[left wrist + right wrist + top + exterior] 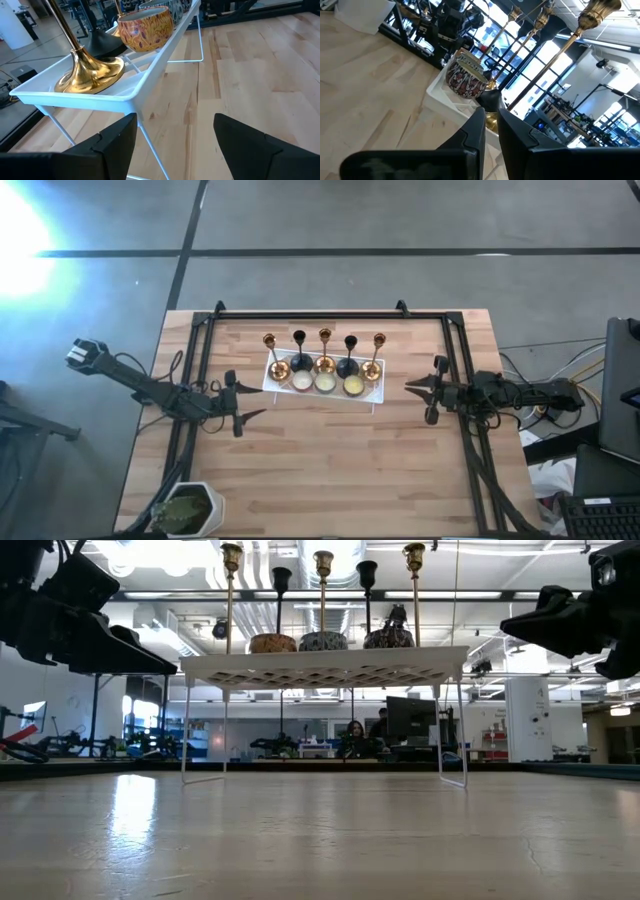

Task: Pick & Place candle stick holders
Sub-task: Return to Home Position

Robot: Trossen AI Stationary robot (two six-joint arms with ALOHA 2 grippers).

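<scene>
Five candle stick holders stand upright on their round bases in a row along the far side of a white lattice tray (372,397) on thin legs at the table's middle. Gold ones (278,368) (325,363) (371,368) alternate with two black ones (301,362) (347,367). Their stems rise above the tray in the low view (322,595). My left gripper (258,402) hovers open just left of the tray, with the leftmost gold holder's base (90,75) close ahead of it (175,122). My right gripper (408,389) is shut and empty, right of the tray (491,112).
Three round candles in patterned tins (326,383) sit in the tray's near row, in front of the holders. A white pot with a plant (190,508) stands at the near left corner. Black frame rails (192,370) (465,370) run along both table sides. People sit in the room beyond (353,735).
</scene>
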